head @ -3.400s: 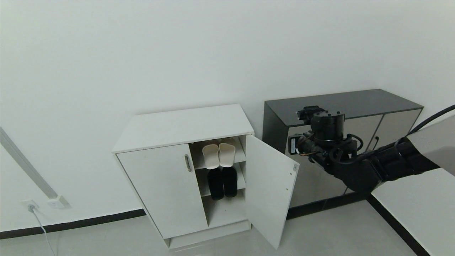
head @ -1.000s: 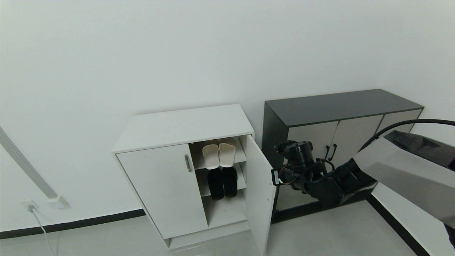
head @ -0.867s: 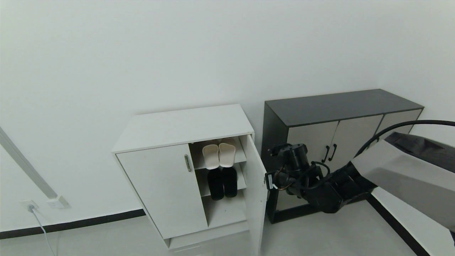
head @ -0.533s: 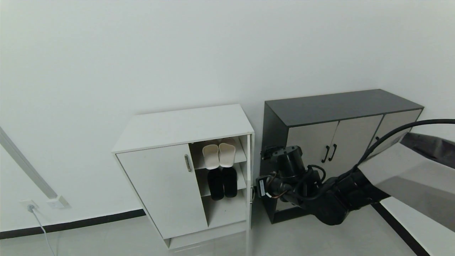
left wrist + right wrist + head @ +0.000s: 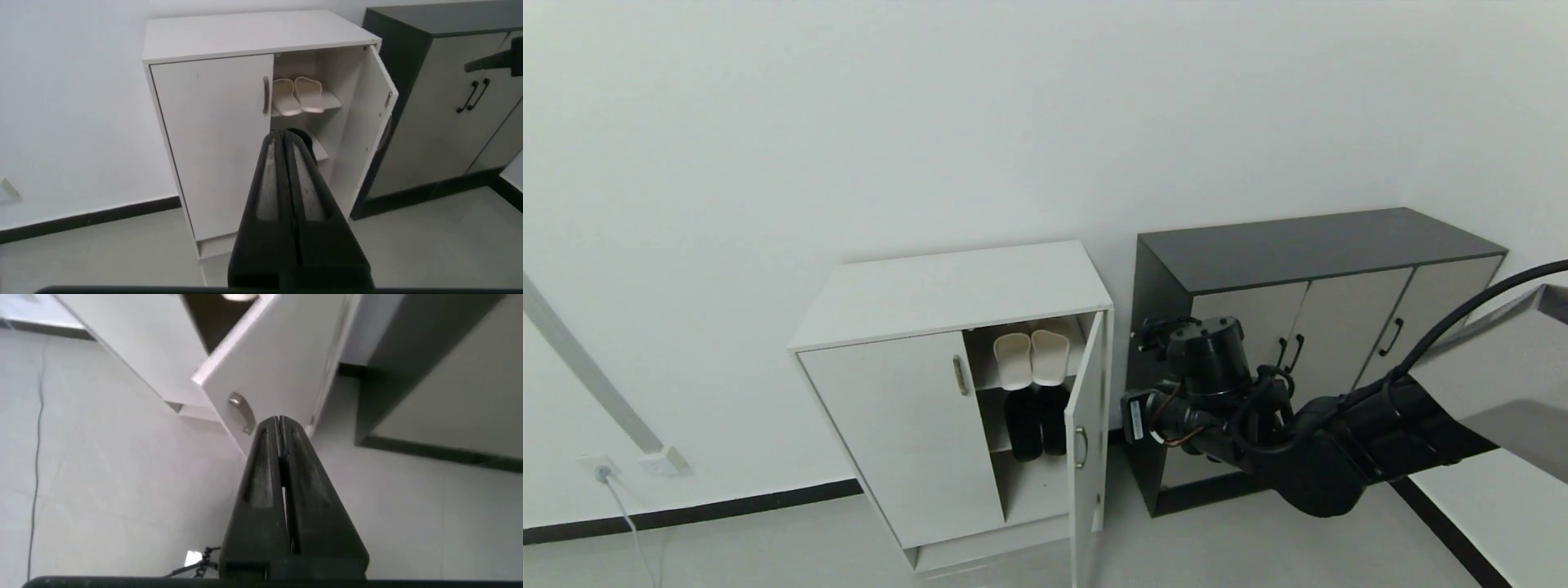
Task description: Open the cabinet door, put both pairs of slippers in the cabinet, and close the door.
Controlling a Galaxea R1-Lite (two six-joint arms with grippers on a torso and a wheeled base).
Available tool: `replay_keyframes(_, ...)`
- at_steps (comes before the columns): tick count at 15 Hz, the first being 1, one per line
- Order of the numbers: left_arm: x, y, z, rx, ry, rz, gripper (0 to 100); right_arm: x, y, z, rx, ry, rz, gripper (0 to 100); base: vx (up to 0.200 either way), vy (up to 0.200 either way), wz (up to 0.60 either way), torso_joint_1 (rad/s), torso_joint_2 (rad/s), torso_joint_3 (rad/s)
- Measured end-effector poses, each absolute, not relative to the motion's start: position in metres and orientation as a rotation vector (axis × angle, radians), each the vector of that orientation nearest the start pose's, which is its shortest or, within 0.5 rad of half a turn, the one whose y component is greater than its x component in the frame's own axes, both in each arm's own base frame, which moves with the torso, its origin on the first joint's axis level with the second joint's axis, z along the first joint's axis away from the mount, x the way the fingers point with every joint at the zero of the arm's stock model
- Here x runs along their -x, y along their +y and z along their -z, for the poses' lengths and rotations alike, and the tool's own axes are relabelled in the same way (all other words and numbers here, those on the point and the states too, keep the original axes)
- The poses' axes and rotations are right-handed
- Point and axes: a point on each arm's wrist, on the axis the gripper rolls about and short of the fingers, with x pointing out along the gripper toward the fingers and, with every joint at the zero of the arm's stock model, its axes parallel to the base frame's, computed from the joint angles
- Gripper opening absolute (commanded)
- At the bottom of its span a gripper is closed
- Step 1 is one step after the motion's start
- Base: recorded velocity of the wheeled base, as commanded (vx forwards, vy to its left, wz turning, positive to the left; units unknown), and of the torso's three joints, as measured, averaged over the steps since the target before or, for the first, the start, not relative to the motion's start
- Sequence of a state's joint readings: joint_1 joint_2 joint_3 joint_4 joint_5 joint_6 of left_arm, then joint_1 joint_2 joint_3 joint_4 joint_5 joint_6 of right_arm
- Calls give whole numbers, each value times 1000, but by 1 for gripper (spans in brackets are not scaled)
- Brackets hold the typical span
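The white cabinet (image 5: 947, 290) stands against the far wall, and its right door (image 5: 1086, 392) is about half open. Both pairs are inside: the light slippers (image 5: 1031, 358) on the upper shelf, the black slippers (image 5: 1036, 420) on the shelf below. In my judgement only the closing of the door is left.

The right gripper (image 5: 281, 425) has its 2 fingers pressed together and holds nothing. It is at the outer side of the door, near the handle (image 5: 239, 412); I cannot tell if it touches the panel. The left gripper (image 5: 286, 137) is also closed and empty, well in front of the cabinet.

The risks I see:
- The closed fingers may slide on the smooth panel or catch on the handle.
- A weak push may leave the door not fully closed.
- The right arm is just beside the dark cabinet (image 5: 1307, 245) and could knock it.
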State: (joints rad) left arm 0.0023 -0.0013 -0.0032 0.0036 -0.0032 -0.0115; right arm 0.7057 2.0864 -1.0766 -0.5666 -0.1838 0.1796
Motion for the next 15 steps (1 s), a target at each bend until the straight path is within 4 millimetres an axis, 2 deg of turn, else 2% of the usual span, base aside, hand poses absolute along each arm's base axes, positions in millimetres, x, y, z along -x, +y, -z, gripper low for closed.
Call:
replay_keyframes(4, 23, 0, -76, 11, -1, -2, 0, -303, 253, -108, 9, 463, -534, 0, 0, 0, 0, 0, 0, 0)
replay_keyframes(11, 23, 0, -76, 11, 0, -2, 0, -301, 244, -101, 54, 453, -535, 0, 0, 0, 0, 0, 0, 0)
replay_keyframes(15, 23, 0, -76, 10, -1, -1, 0, -290, 230, -94, 72, 420, -532, 0, 200, 0, 0, -2, -1, 5)
